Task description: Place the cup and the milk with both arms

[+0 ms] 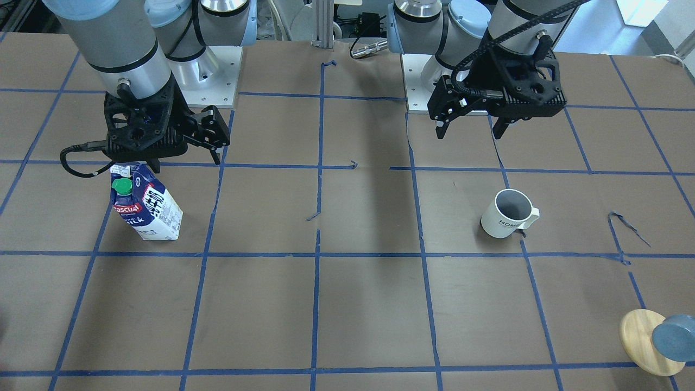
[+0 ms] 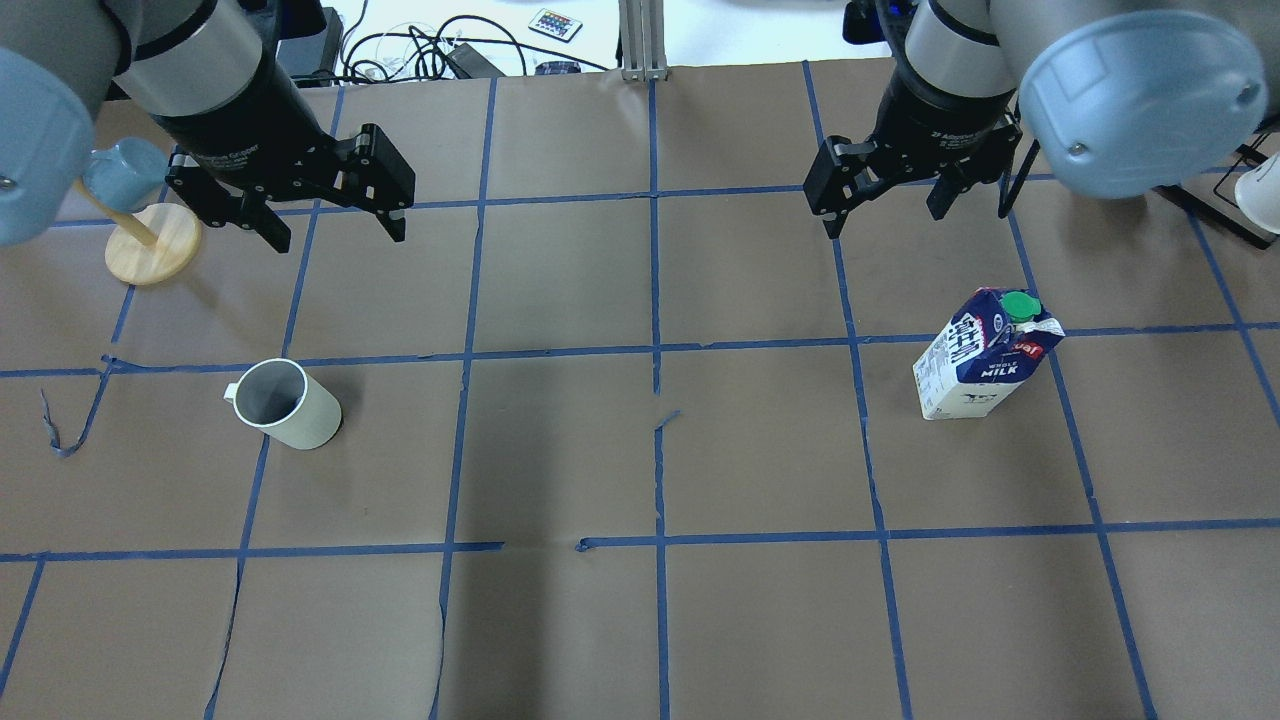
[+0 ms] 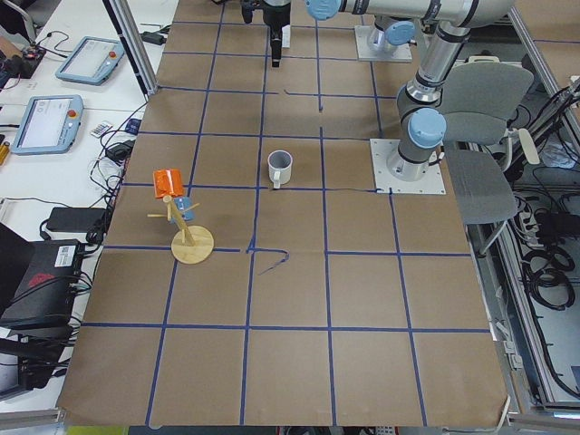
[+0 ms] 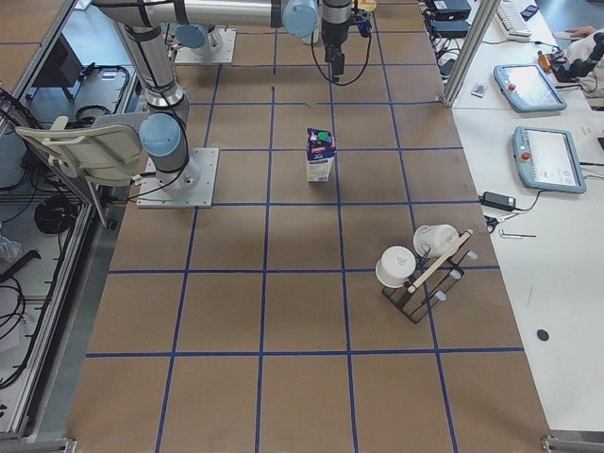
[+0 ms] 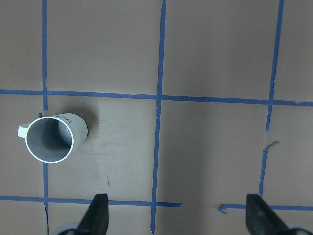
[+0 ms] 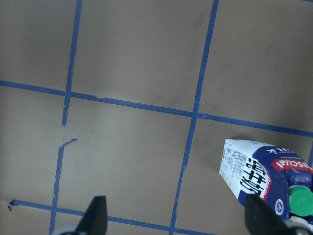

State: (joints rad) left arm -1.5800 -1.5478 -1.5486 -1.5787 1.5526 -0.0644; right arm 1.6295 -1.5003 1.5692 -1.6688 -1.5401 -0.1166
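Brown taped table: cup upright at 9 o'clock, milk standing at 3, left gripper and right gripper wide open, empty, toward 12 of each; off-centre descent could topple milk.

The desk is covered in brown paper, marked into squares by blue tape that is torn in places. At one end stands a round wooden stand whose slanted peg carries a blue-grey cup; the left side view also shows an orange item on it. At the other end a dark rack holds 2 white cups. 2 tablets lie on a white bench beside the desk, near loose cables. A grey chair stands just off the desk's edge.
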